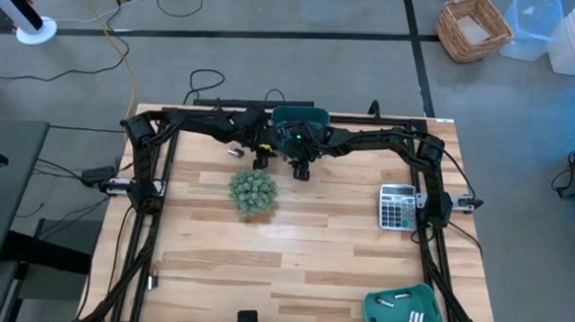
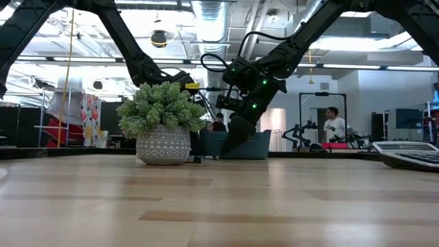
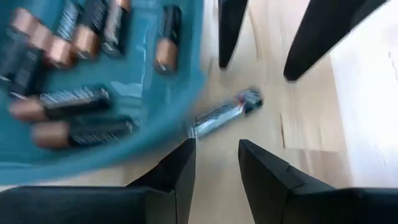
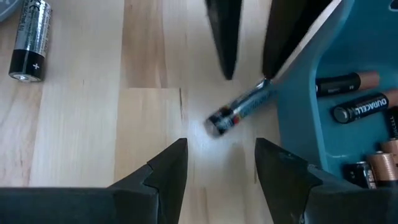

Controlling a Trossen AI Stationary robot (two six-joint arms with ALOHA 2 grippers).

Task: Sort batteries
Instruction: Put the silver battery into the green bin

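Both arms reach to the far-middle of the table [image 1: 292, 270], grippers close together beside the far teal bin [image 1: 300, 115].

Left gripper [image 3: 216, 158]: fingers apart, nothing between them. Right gripper [image 4: 221, 165]: fingers apart too, empty. Each wrist view also shows the other arm's two dark fingertips across from its own.

Between the two grippers a silver battery [image 4: 239, 111] lies loose on the wood, on its side, one end touching or just against the rim of the far teal bin. No gripper holds it. It sits outside the bin, not in.

Inside the far teal bin: a bunch of black-and-copper batteries [image 3: 74, 102], Duracell type, lying flat. A second silver-and-black battery [image 4: 30, 40] lies on the bare wood, well apart from the bin. In the high view a small cell [image 1: 236, 150] sits on the table left of the grippers, likely that same one, cannot tell for sure.

The near-right teal tray [image 1: 374, 306] holds several silvery batteries [image 1: 417, 319].

Progress, my read: mostly sorted, dark ones in the far bin, silver ones in the near tray. Left to do: at least the loose silver battery by the rim and the other one on the wood.

Potted plant [image 1: 252, 192] and calculator [image 1: 396, 206] stand clear.
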